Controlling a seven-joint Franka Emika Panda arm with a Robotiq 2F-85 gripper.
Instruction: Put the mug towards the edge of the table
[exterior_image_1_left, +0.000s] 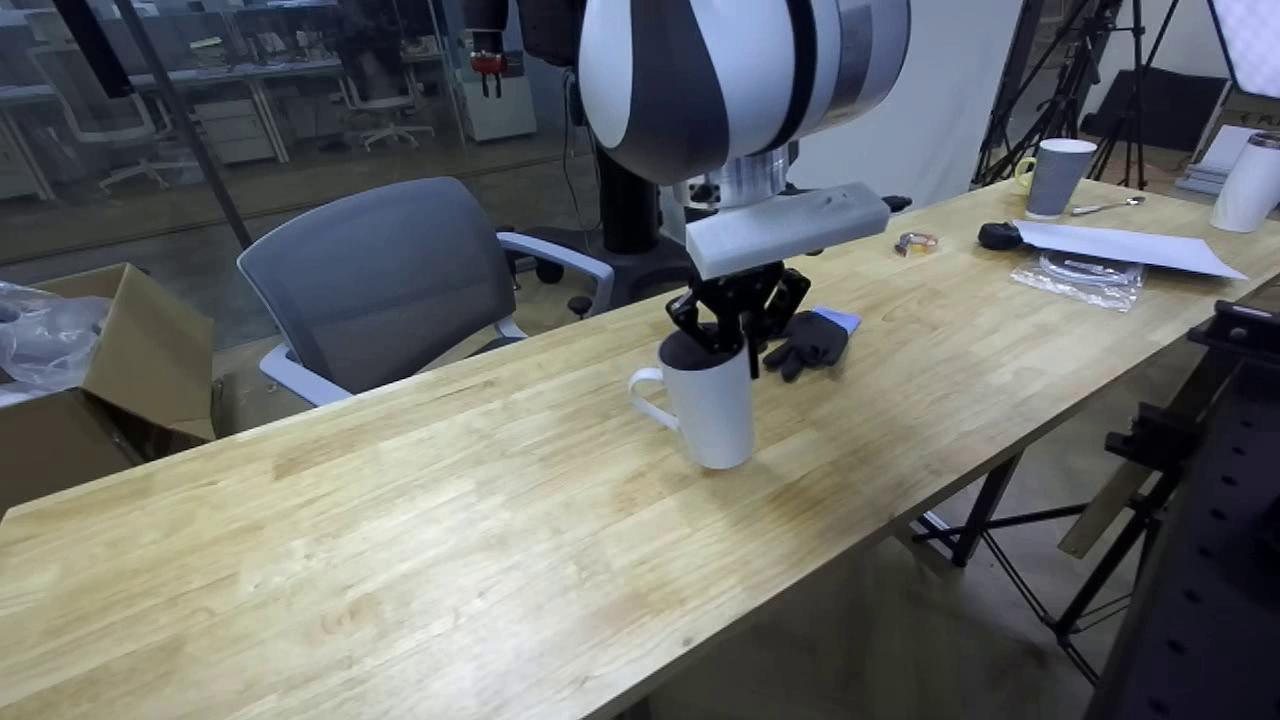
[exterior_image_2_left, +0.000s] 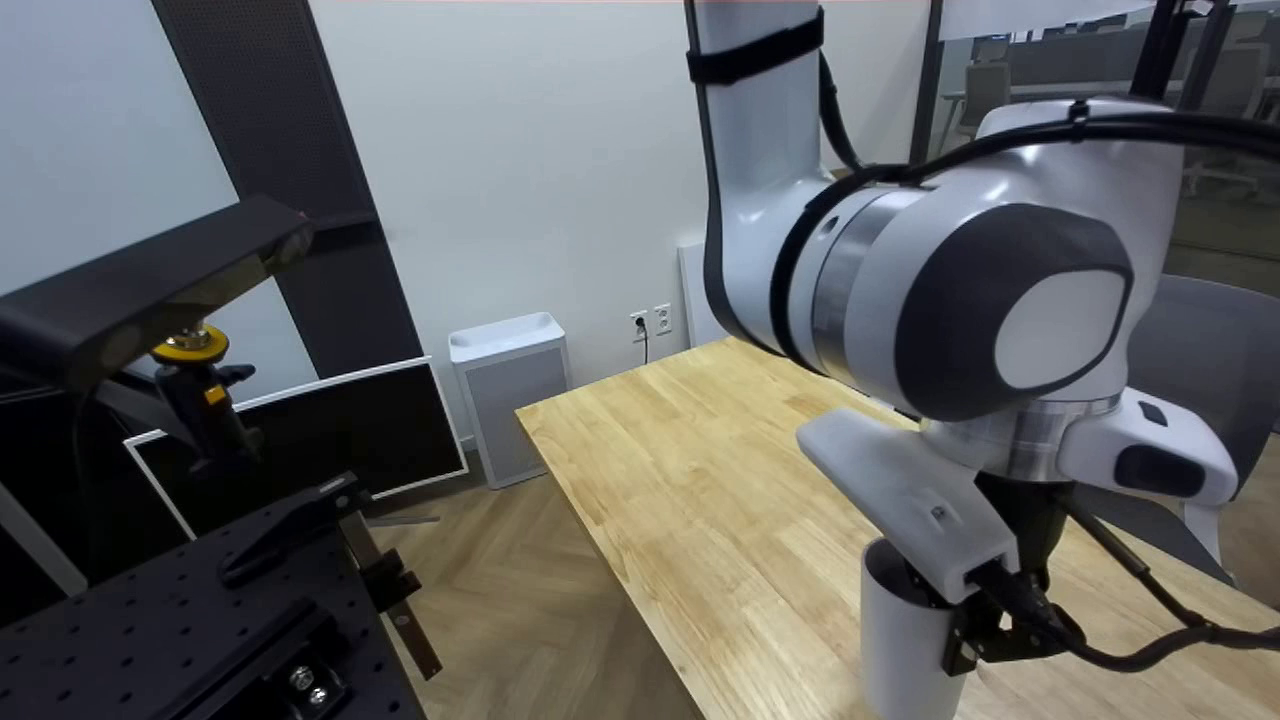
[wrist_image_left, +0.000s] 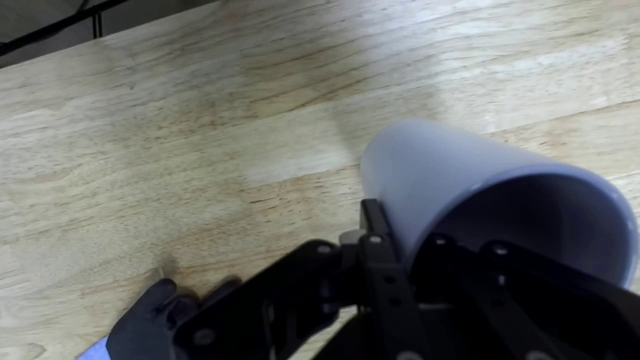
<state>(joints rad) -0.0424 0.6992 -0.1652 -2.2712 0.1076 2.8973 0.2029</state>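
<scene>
The white mug (exterior_image_1_left: 712, 420) is over the middle of the light wood table (exterior_image_1_left: 400, 570), leaning slightly, its handle pointing away from my gripper (exterior_image_1_left: 738, 345). One black finger is inside the dark opening and one lies against the outer wall, so the jaws pinch the mug's side near its rim. The wrist view shows the outer finger pressed along the mug (wrist_image_left: 425, 160); the inner fingertip is hidden within. In an exterior view the mug (exterior_image_2_left: 900, 645) is cut off by the bottom border. Whether its base touches the tabletop I cannot tell.
A dark glove (exterior_image_1_left: 812, 345) lies just behind the mug. Farther along the table are a greyish cup (exterior_image_1_left: 1060, 180), white paper (exterior_image_1_left: 1130, 248), a bagged cable (exterior_image_1_left: 1085, 275) and a white tumbler (exterior_image_1_left: 1247, 185). An office chair (exterior_image_1_left: 390, 290) stands against one long edge; a black perforated stand (exterior_image_2_left: 200, 640) is off the opposite edge.
</scene>
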